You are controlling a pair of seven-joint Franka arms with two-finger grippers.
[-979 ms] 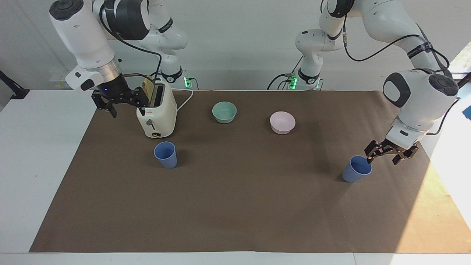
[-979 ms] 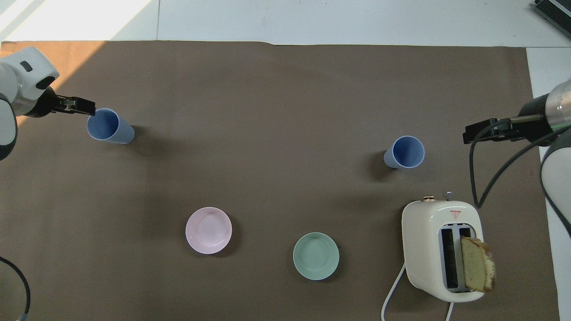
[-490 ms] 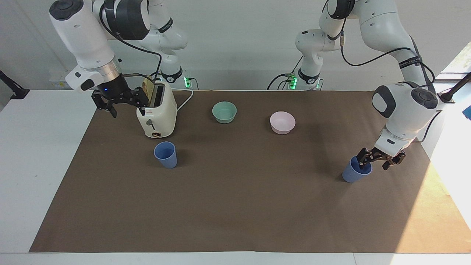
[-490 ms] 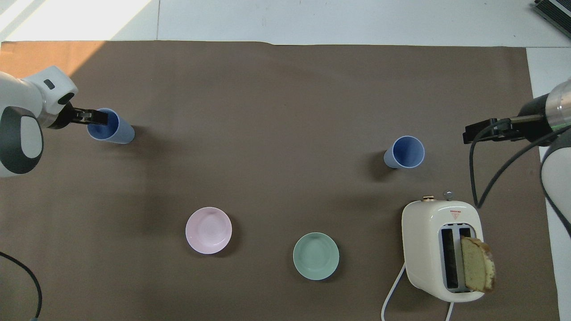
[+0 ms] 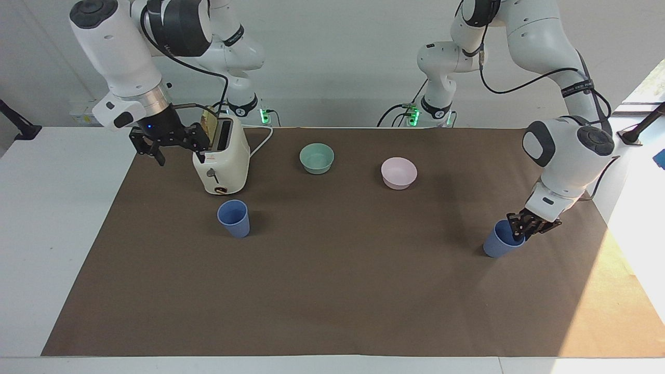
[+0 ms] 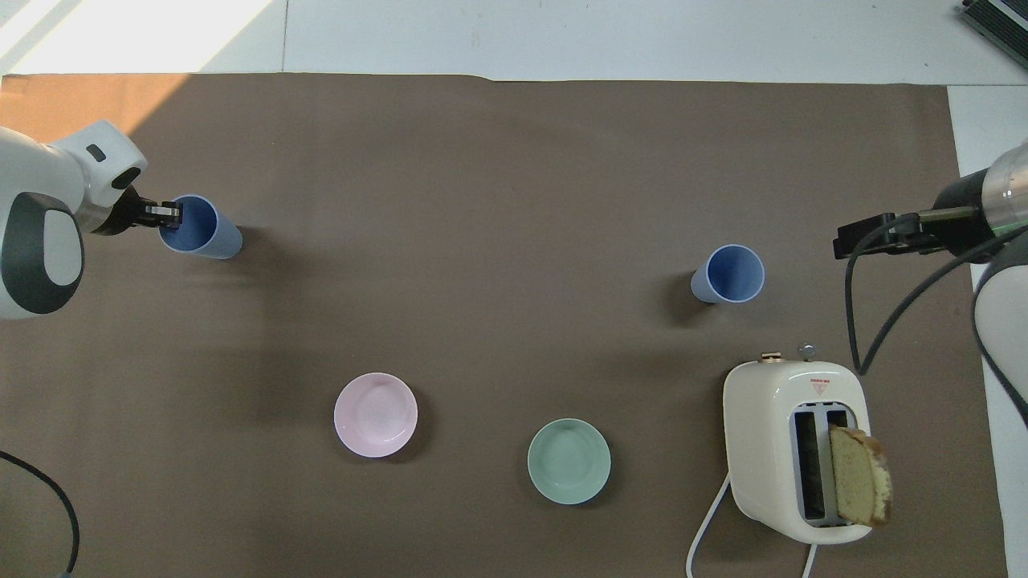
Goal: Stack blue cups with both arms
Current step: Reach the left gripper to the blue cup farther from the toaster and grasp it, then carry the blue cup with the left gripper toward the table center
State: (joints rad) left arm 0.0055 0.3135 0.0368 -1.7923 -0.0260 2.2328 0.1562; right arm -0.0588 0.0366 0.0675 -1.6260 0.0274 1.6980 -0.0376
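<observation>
As I watch remotely, left gripper point(image 5: 523, 229) has dropped onto rim of blue cup point(image 5: 502, 241) at left arm's end, fingers now pinched on wall; lift likely next. Second blue cup point(image 5: 234, 218) stands beside toaster point(image 5: 222, 156). Right gripper point(image 5: 169, 143) waits spread, holding nothing, beside toaster.

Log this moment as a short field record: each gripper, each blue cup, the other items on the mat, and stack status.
left gripper: shut on the rim of the blue cup at the left arm's end
right gripper: open, waits in the air beside the toaster
second blue cup: upright, untouched, farther from the robots than the toaster
bowls: mint-green bowl, pink bowl
toaster: bread slice in one slot
stack status: cups apart, not yet stacked
</observation>
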